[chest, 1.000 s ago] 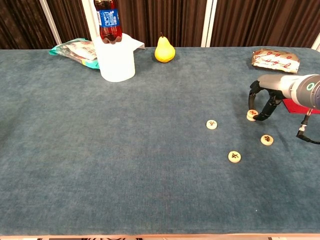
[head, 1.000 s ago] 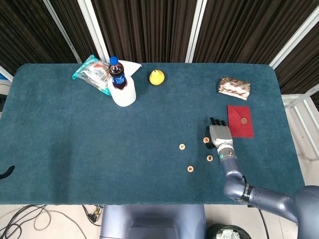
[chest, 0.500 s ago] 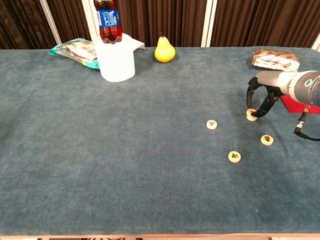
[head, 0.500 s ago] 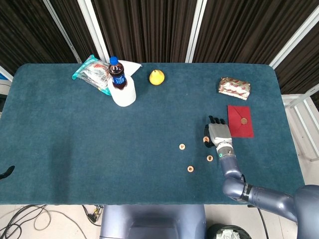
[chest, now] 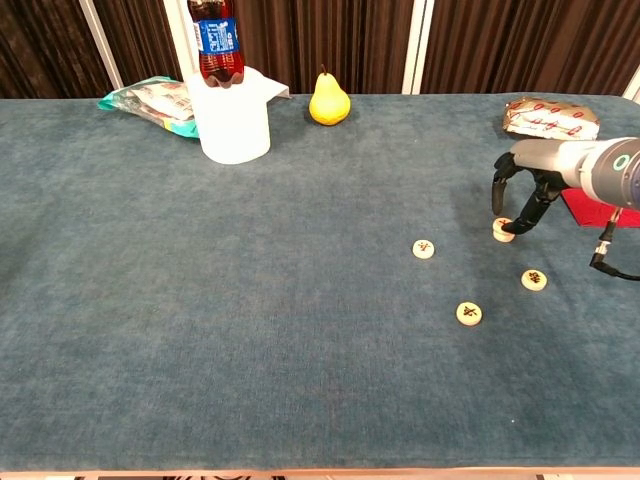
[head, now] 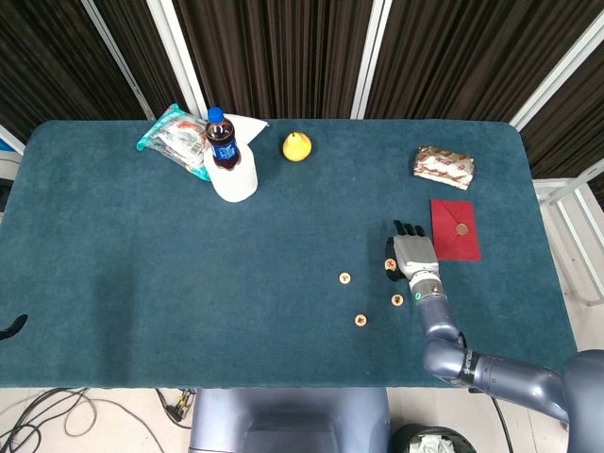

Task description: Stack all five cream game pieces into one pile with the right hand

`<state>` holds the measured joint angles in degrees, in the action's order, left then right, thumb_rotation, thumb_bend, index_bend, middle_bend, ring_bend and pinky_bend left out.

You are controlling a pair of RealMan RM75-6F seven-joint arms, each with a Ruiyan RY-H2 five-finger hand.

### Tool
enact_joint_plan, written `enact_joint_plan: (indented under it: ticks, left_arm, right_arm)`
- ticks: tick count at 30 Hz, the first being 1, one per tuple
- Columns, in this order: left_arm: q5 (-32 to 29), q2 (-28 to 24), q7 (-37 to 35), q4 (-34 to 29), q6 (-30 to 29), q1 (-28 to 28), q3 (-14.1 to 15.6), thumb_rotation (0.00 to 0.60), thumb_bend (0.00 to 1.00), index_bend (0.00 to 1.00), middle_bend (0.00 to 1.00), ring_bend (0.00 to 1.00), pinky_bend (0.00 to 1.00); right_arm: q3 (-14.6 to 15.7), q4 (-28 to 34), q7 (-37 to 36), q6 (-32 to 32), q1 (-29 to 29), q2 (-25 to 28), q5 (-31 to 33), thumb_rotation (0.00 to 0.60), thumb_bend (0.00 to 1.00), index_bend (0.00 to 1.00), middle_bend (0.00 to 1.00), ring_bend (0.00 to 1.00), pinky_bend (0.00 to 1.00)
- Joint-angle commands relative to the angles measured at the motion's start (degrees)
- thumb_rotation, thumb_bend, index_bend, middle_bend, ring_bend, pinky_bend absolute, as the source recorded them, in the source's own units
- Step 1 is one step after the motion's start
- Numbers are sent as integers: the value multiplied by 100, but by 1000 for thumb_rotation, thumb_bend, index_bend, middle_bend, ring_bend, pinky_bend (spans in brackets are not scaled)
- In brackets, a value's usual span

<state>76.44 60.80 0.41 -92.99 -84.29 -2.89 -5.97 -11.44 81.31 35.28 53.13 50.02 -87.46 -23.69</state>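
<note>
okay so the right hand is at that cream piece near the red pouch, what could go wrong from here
The right hand pinches the game piece only by its fingertips, so it could slip out when lifted. Three other pieces lie scattered close by, and a sweep might knock them farther apart. One piece on the red pouch could get overlooked.

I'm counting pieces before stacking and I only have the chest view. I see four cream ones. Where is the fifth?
Observer: The fifth cream piece lies on the red card, which your view mostly hides.
Operator: Is the robot hand over that card?
Observer: No. From above, the right robot hand is beside the card's left edge, over the bare table.
Operator: Is the piece near an edge of the card?
Observer: No, it lies near the card's middle, away from every edge.
</note>
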Motion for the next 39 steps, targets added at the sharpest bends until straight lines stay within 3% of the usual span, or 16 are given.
enact_joint_plan:
  ticks: [1, 39]
  left_arm:
    - [-4, 1, 4, -1, 2, -1, -2, 600, 164, 55, 0, 0, 0]
    - [-9, 0, 15, -15, -5, 3, -5, 600, 165, 55, 0, 0, 0]
  right_arm:
    - [3, -44, -6, -7, 11, -28, 4, 600, 387, 482, 0, 0, 0]
    - [33, -247, -66, -121, 37, -88, 109, 600, 386, 479, 0, 0, 0]
